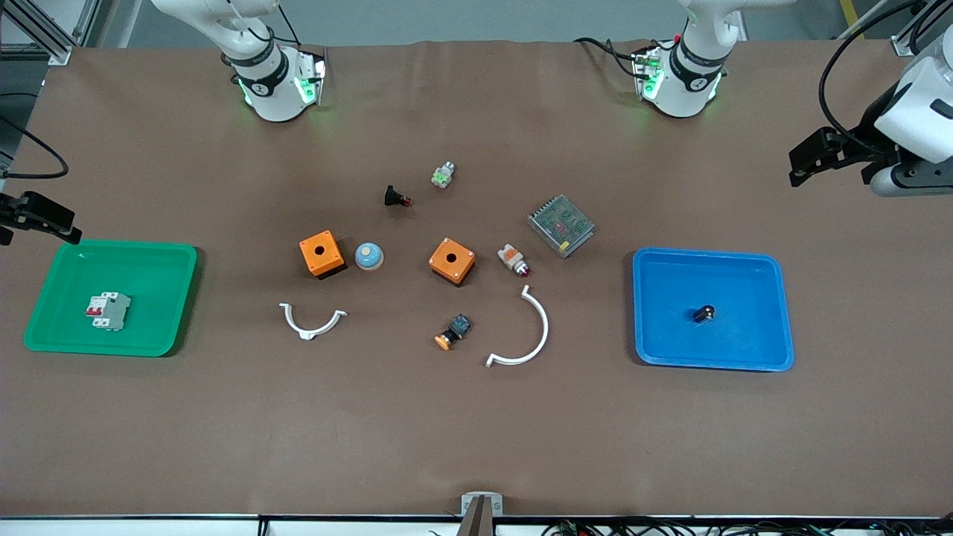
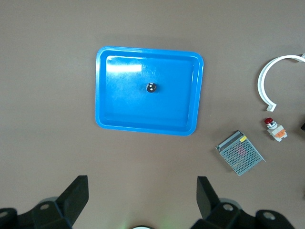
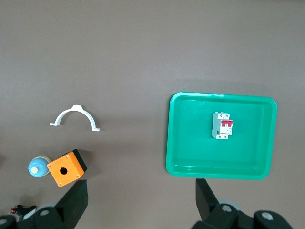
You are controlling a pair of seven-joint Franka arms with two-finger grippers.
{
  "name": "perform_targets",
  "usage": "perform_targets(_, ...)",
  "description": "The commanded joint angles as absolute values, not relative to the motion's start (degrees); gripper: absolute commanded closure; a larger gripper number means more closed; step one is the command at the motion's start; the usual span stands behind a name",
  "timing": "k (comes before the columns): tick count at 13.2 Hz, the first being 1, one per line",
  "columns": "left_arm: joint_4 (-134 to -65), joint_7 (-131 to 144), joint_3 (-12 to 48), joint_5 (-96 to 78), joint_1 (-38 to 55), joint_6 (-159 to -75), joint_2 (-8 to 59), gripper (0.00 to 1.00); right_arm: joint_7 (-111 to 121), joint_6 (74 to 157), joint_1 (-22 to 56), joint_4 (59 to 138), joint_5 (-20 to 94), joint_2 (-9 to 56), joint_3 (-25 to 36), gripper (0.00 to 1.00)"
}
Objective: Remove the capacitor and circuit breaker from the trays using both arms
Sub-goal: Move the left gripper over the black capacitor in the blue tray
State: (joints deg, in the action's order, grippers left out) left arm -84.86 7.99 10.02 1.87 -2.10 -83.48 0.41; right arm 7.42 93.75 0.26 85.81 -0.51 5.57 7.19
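Observation:
The capacitor [image 1: 704,314], a tiny black cylinder with a silvery top, lies in the blue tray [image 1: 670,298] at the left arm's end of the table. In the left wrist view it [image 2: 152,87] sits near the middle of that tray [image 2: 124,100]. The breaker [image 1: 108,310], light grey with red levers, lies in the green tray [image 1: 156,298] at the right arm's end; the right wrist view shows it [image 3: 223,125] in that tray [image 3: 190,143]. My left gripper [image 2: 143,198] is open and empty, high beside the blue tray [image 1: 808,160]. My right gripper [image 3: 141,200] is open and empty, high beside the green tray [image 1: 45,217].
Between the trays lie two orange boxes [image 1: 322,253] [image 1: 452,260], a blue dome [image 1: 368,256], two white arc clips [image 1: 311,324] [image 1: 532,335], a metal mesh box [image 1: 561,225], a white-orange push-button [image 1: 513,259], a black part with red tip [image 1: 396,197] and a black-blue part with orange cap [image 1: 453,333].

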Motion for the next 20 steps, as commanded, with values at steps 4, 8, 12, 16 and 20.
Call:
perform_targets(4,-84.64,5.28,10.02,2.99,-2.64,-83.06,0.96,0.00,7.38,93.25,0.44,85.25,0.00,5.36,7.38,0.00)
perform_targets(8,-85.42,4.75,10.02,2.64,-4.92,-86.64,4.39,0.00,7.30,93.25,0.44,85.25,0.09,5.36,7.38,0.00)
perform_targets(12,-88.84,5.80,10.02,2.99,-5.27,-91.21,8.25,0.00,7.29,93.25,0.44,85.25,0.09,5.36,7.38,0.00)
perform_targets(16,-99.38,6.77,10.02,2.99,-7.91,-106.23,9.66,0.00,7.29,93.25,0.53,85.25,0.18,5.36,7.30,0.00)
perform_targets(20,-101.16,6.94,10.02,2.99,-7.82,-112.13,16.16,0.00,7.12,93.95,0.62,85.25,0.18,5.36,7.29,0.00)
